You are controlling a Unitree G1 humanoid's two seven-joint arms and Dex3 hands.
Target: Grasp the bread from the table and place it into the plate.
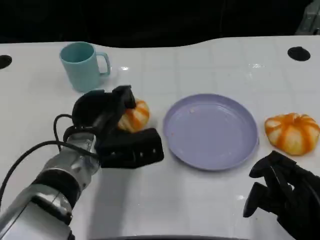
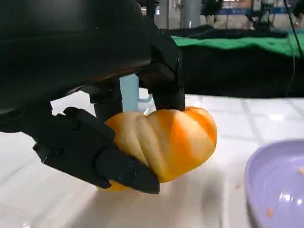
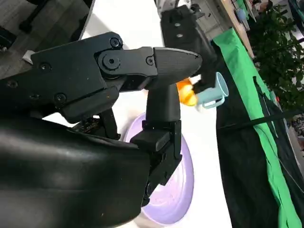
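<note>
**Head view: left robot hand on a bread, plate bare**

Head view showed the left robot hand [image 1: 117, 127] w/ fingers wrapped round a bread [image 1: 134, 116] on the white tabletop [image 1: 200, 200], just left of the purple plate [image 1: 210, 131]. Bread was striped orange & pale; most of it sat behind the fingers, so its long axis couldn't be judged there. In the left wrist view the bread [image 2: 166, 142] was clamped between a lower finger [image 2: 95, 156] & upper fingers, lumpy & roughly oval, long axis approx. level w/ the tabletop, rounded end toward the plate [image 2: 278, 190]. Whether it touched the surface or was lifted: couldn't tell.

A 2nd bread [image 1: 292, 132] lay just right of the plate, apart from it. Right robot hand [image 1: 280, 195] sat near the lower right corner, fingers curled in w/ nothing in them, partly cut off by the frame.

A teal mug [image 1: 82, 65] stood upright behind the left robot hand, handle to the right. Tabletop was glossy white w/ faint grid lines & glare spots; dark holes near the far corners. Behind it, black backdrop; the wrist views showed green cloth [image 3: 251, 95] along the tabletop's far side & blurred room beyond. Plate had a few tiny crumbs.
</note>
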